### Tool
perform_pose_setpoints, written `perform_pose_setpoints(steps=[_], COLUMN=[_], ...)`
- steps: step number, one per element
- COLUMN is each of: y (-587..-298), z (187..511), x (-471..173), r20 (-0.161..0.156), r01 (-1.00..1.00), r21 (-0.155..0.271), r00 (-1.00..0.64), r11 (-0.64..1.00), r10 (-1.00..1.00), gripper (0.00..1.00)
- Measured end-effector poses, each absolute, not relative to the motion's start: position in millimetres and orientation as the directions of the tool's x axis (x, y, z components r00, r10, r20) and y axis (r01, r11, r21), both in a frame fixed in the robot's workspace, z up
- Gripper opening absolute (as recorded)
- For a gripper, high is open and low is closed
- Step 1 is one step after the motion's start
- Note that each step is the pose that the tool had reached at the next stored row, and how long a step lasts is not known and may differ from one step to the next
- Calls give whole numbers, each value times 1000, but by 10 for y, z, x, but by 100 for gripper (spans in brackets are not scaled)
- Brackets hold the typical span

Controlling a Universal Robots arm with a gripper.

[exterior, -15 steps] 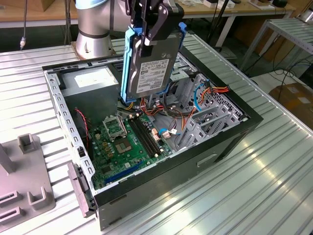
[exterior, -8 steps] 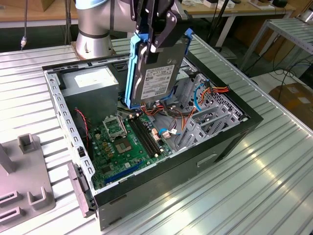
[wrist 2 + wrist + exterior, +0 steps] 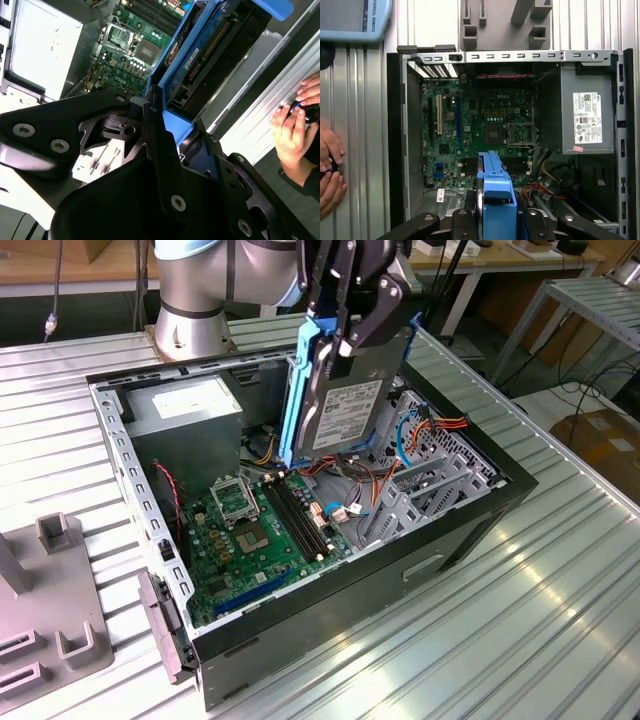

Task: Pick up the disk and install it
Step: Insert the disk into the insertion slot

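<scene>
The disk (image 3: 345, 412), silver-grey with a white label and a bright blue carrier, hangs on edge above the open computer case (image 3: 480, 525). My gripper (image 3: 345, 332) is shut on its upper end, with the disk's lower end just over the green motherboard (image 3: 255, 530). In the second wrist view the black fingers (image 3: 156, 131) clamp the blue carrier of the disk (image 3: 200, 52), seen edge-on. In the first wrist view the disk (image 3: 495, 192) sticks out from my gripper (image 3: 496, 220) toward the motherboard (image 3: 470, 125).
A grey power supply box (image 3: 185, 405) with a white sticker sits in the case's far corner. A silver drive cage with coloured cables (image 3: 440, 455) is on the exterior view's right. A grey fixture (image 3: 50, 610) lies left of the case. A person's hands (image 3: 295, 125) rest beside the case.
</scene>
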State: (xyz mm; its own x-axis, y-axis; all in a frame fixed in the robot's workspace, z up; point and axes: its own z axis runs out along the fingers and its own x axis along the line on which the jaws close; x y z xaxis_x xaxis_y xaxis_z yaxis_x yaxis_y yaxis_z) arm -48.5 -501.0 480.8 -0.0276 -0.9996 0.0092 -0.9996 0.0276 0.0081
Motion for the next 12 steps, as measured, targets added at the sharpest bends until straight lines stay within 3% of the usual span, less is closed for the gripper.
perform_pose_setpoints(steps=[12], y=[-5151], z=[4769], x=[-136], r20=[16], r01=[-1000], r21=[8], r00=[-28], r11=[28], r10=[-999], gripper=[37])
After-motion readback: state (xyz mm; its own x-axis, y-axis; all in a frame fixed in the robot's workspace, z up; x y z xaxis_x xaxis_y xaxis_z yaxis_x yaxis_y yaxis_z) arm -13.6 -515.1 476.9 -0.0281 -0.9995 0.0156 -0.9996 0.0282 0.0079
